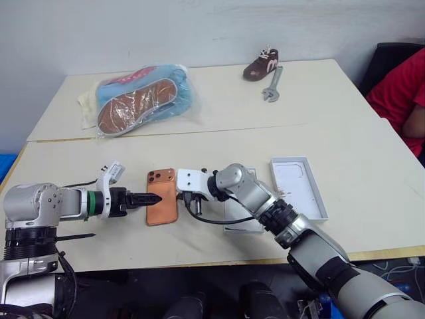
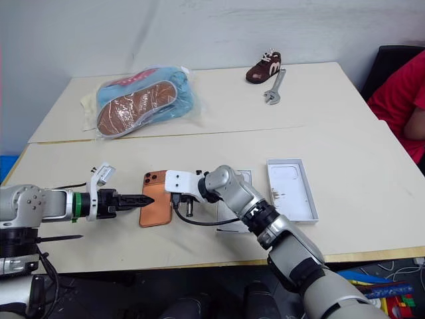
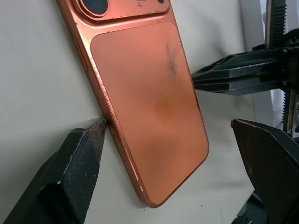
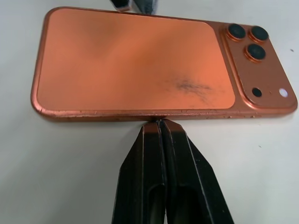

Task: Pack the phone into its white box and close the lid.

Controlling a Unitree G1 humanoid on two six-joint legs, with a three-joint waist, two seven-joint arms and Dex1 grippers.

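The phone [image 1: 162, 197] lies flat, back up, on the near bench [image 1: 80, 166], near its front edge, with its camera end pointing away from the robot. The left end effector [image 1: 154, 199] comes in from the robot's left; its fingers stand wide apart, one tip touching the phone's left long edge (seen close in the left wrist view) and the other over the far side, holding nothing. The right end effector [image 4: 159, 122] has its two fingers pressed together, gripping nothing, with the joined tips against the phone's right long edge about midway. So both long edges are flanked, while the two short ends have bare bench beyond them. To the robot's right of the phone, partly hidden under the right arm, lies a flat white piece [image 2: 234, 222], and further right, apart from it, the lid [image 1: 299, 187] sits open side up near the front edge. The phone is orange-copper with rounded corners, three dark lenses in a raised bar across the camera end, a dark smudge on its back and scuffing along the rim. On the far bench [image 1: 226, 100], well apart, lie a bagged shoe [image 1: 141, 100], a small brown shoe [image 1: 261, 64] and a wrench [image 1: 273, 85]. A person's red sleeve [image 1: 402, 93] shows at the right edge.
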